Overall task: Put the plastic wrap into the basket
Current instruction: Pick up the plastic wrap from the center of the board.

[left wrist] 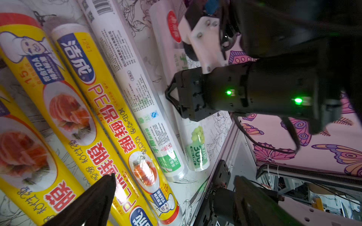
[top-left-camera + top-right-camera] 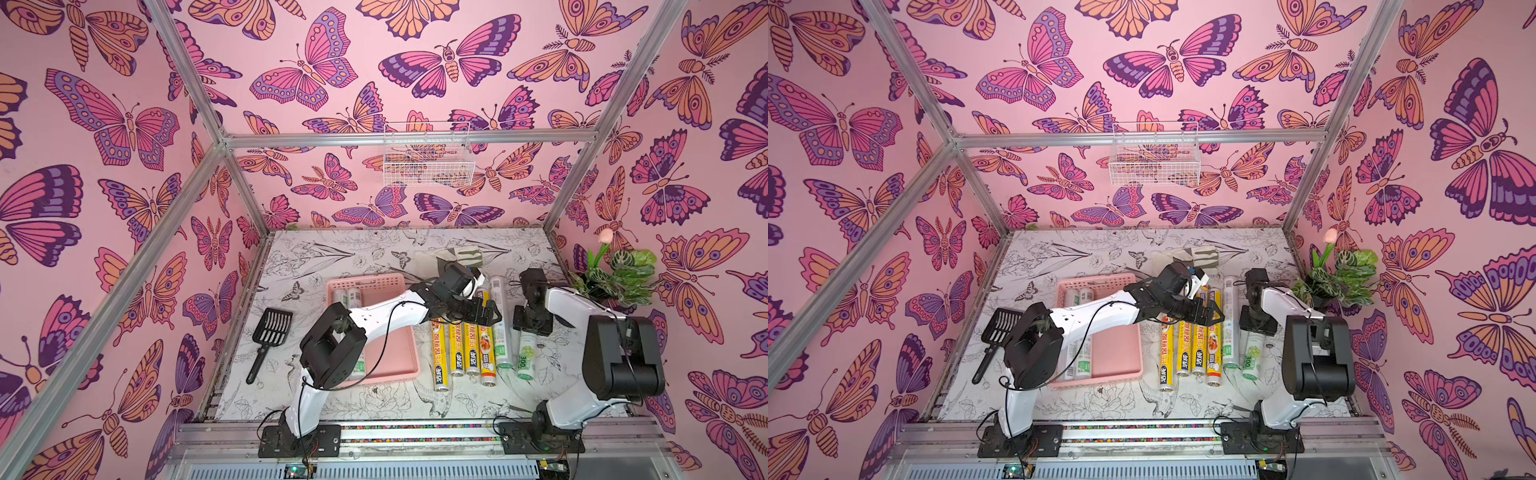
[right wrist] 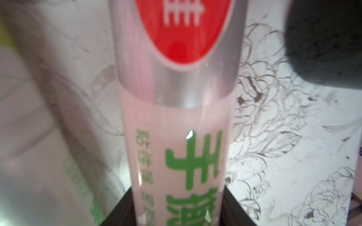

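Observation:
The pink basket [image 2: 395,353] [image 2: 1117,353] sits left of centre, with two whitish plastic wrap rolls [image 2: 351,296] along its left side. To its right lie several yellow rolls [image 2: 457,353] [image 1: 109,125] and two whitish rolls with green print [image 2: 500,328] [image 1: 137,88]. My left gripper [image 2: 484,316] [image 1: 176,195] hangs open over the far ends of the yellow rolls, holding nothing. My right gripper [image 2: 530,330] [image 3: 176,197] is shut on the rightmost whitish roll [image 2: 525,361] [image 3: 176,127], its fingers [image 3: 231,207] pressed to both sides. Whether that roll is off the table I cannot tell.
A black slotted scoop [image 2: 270,332] lies left of the basket. A folded cloth [image 2: 449,255] lies at the back of the table. A potted plant [image 2: 619,274] stands at the right edge. A white wire basket [image 2: 428,158] hangs on the back wall.

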{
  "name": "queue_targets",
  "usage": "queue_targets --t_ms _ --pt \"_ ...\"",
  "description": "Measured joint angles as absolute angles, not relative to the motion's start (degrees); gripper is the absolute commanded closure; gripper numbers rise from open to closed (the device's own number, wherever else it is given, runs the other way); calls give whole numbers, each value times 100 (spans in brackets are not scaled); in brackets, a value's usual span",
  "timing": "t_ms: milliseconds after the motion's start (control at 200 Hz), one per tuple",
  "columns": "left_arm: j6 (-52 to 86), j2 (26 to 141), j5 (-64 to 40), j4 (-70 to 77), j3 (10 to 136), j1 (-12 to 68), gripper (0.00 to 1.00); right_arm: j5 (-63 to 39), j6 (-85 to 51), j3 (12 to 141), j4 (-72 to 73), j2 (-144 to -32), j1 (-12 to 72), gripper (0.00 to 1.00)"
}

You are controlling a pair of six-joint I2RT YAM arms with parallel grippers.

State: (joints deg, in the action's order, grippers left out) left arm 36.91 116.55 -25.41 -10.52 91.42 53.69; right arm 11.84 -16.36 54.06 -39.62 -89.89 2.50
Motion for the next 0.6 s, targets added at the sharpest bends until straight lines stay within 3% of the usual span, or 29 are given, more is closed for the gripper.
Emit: queue_targets --t_ms 270,601 --pt "3680 11201 -2126 -1068 8739 5286 0 926 -1673 5408 -4064 -7848 353 65" --pt "3645 10372 -1514 -908 8088 5068 0 -760 -1909 5402 -3948 -7345 357 66"
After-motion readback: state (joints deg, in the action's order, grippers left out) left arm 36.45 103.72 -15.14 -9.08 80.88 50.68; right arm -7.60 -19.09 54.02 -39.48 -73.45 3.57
